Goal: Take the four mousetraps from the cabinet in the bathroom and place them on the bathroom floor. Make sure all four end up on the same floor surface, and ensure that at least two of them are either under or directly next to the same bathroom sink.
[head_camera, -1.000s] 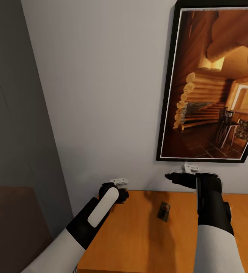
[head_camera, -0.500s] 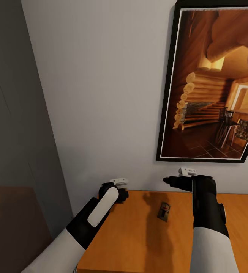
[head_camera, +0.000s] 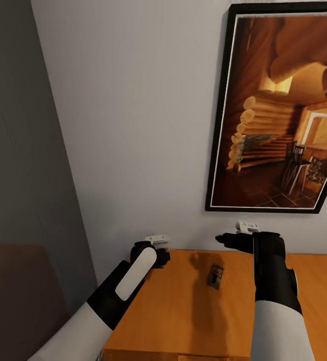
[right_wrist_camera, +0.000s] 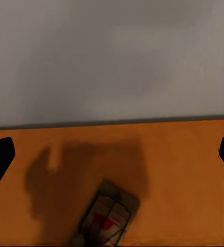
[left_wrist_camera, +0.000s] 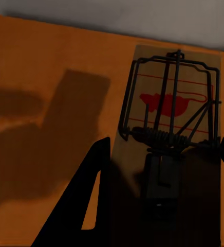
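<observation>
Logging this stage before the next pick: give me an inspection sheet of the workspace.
Surface: orange-brown cabinet top, flat, shadowed by the arms.
Job's things: one mousetrap lies flat on the top; second mousetrap sits close between the left fingers.
Clutter: nothing seen.
Grippers: left gripper over the top's left end, grip on the second mousetrap unclear; right gripper open, above the top near the wall.
Cables: nothing seen.
Surroundings: grey wall, framed picture of a log interior.
</observation>
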You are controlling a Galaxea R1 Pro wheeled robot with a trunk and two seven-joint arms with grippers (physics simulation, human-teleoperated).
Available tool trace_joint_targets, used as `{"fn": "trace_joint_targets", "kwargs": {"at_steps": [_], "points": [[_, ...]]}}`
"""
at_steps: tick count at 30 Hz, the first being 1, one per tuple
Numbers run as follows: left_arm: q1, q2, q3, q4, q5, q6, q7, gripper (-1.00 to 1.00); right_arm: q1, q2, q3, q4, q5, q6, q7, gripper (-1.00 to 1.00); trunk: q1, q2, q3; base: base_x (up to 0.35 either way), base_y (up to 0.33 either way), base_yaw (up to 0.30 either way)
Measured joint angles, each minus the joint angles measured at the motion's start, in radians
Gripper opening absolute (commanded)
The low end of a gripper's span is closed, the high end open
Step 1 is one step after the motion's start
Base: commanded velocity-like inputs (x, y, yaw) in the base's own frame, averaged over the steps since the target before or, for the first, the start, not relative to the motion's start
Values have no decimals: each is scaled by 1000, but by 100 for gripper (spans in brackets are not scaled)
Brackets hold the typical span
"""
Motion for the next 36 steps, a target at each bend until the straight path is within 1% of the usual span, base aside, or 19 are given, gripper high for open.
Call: {"fn": "trace_joint_targets", "kwargs": {"at_steps": [17, 24, 36], "points": [[0, 0, 1, 0, 0, 0, 0, -100, 0, 0, 0, 3, -3, 0, 1, 100, 0, 0, 0, -22, 0, 0], [0, 0, 1, 0, 0, 0, 0, -100, 0, 0, 0, 6, -3, 0, 1, 100, 0, 0, 0, -167, 0, 0], [0, 0, 0, 0, 0, 0, 0, -100, 0, 0, 0, 10, -3, 0, 1, 100, 0, 0, 0, -14, 0, 0]]}}
